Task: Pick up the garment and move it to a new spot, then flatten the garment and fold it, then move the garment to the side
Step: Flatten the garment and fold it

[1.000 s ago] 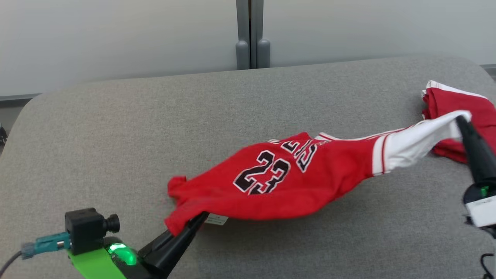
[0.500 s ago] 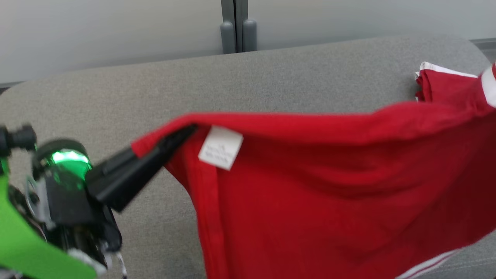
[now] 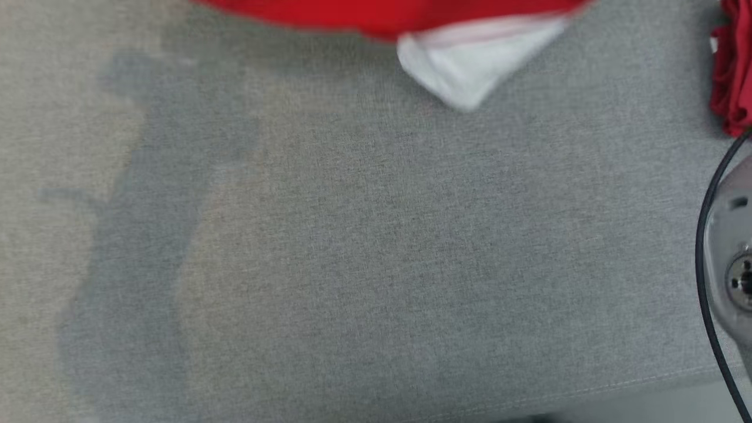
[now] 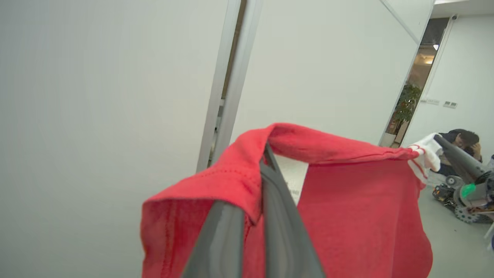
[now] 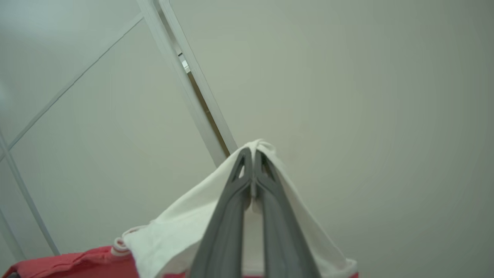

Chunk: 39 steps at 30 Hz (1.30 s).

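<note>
High above the grey cushion, the garment hangs in the air, stretched between both arms. From the head view its red lower edge and a white corner dangle at twelve o'clock, seemingly clear of the cushion, though that patch is blurred. The left gripper is pinched tight on a red hemmed edge, which folds over its fingers. The right gripper is closed on the white part at the garment's other end (its fingertips meet, with cloth draped over them). So the pick-up looks done and the move to a new spot seems under way. Laying the garment down, flattening, folding and shifting it aside are all left to do. Another red bundle lies on the cushion at about two o'clock, well apart from the hanging corner.
</note>
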Motion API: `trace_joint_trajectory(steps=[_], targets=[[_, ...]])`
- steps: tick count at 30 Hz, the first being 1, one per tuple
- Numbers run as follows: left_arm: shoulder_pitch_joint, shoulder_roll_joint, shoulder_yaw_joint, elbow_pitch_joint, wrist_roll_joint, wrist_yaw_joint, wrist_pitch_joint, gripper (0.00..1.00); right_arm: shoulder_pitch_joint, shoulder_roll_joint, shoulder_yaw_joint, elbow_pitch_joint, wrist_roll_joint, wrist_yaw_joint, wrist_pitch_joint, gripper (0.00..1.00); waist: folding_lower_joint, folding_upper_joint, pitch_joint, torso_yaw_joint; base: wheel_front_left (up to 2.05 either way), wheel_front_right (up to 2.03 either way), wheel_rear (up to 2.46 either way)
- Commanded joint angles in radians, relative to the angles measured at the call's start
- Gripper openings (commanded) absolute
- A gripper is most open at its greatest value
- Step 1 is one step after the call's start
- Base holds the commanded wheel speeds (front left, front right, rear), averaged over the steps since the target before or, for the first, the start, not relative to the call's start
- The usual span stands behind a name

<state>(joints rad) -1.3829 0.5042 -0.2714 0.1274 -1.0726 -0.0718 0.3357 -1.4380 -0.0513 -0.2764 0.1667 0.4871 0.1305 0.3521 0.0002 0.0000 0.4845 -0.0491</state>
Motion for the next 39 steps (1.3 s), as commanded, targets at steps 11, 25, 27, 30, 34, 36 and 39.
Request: trace_joint_trajectory(steps=[11, 25, 27, 30, 34, 36, 39], targets=[[-0.056, 0.032, -0.172, 0.363, 0.108, -0.060, -0.291, 0.00, -0.002, -0.001, 0.207, 0.356, 0.153, 0.000, -0.339, 0.00, -0.0002, 0.0000, 0.240, -0.059, 0.00, 0.00, 0.00], [0.608, 0.189, -0.472, 0.119, -0.120, -0.060, -0.393, 0.00, 0.920, -0.081, 0.257, -0.071, 0.250, 0.000, -0.352, 0.00, -0.0002, 0.0000, -0.032, -0.008, 0.00, 0.00, 0.00], [0.699, 0.209, -0.488, 0.070, -0.136, -0.058, -0.412, 0.00, 1.060, -0.088, 0.233, -0.148, 0.256, 0.000, -0.329, 0.00, -0.0002, 0.0000, -0.085, -0.006, 0.00, 0.00, 0.00], [0.847, 0.246, -0.525, -0.022, -0.129, -0.009, -0.436, 0.00, 1.253, -0.078, 0.206, -0.249, 0.253, 0.000, -0.290, 0.00, -0.0002, 0.0000, -0.151, -0.010, 0.00, 0.00, 0.00], [1.057, 0.291, -0.558, -0.192, -0.169, 0.084, -0.478, 0.00, 1.481, -0.055, 0.168, -0.361, 0.254, 0.000, -0.241, 0.00, -0.0002, 0.0000, -0.193, -0.018, 0.00, 0.00, 0.00], [1.149, 0.301, -0.569, -0.267, -0.190, 0.124, -0.507, 0.00, 1.579, -0.042, 0.155, -0.395, 0.258, 0.000, -0.222, 0.00, -0.0002, 0.0000, -0.198, -0.017, 0.00, 0.00, 0.00], [1.265, 0.276, -0.572, -0.362, -0.260, 0.151, -0.543, 0.00, 1.687, -0.028, 0.137, -0.419, 0.270, 0.000, -0.205, 0.00, -0.0002, 0.0000, -0.195, -0.009, 0.00, 0.00, 0.00]])
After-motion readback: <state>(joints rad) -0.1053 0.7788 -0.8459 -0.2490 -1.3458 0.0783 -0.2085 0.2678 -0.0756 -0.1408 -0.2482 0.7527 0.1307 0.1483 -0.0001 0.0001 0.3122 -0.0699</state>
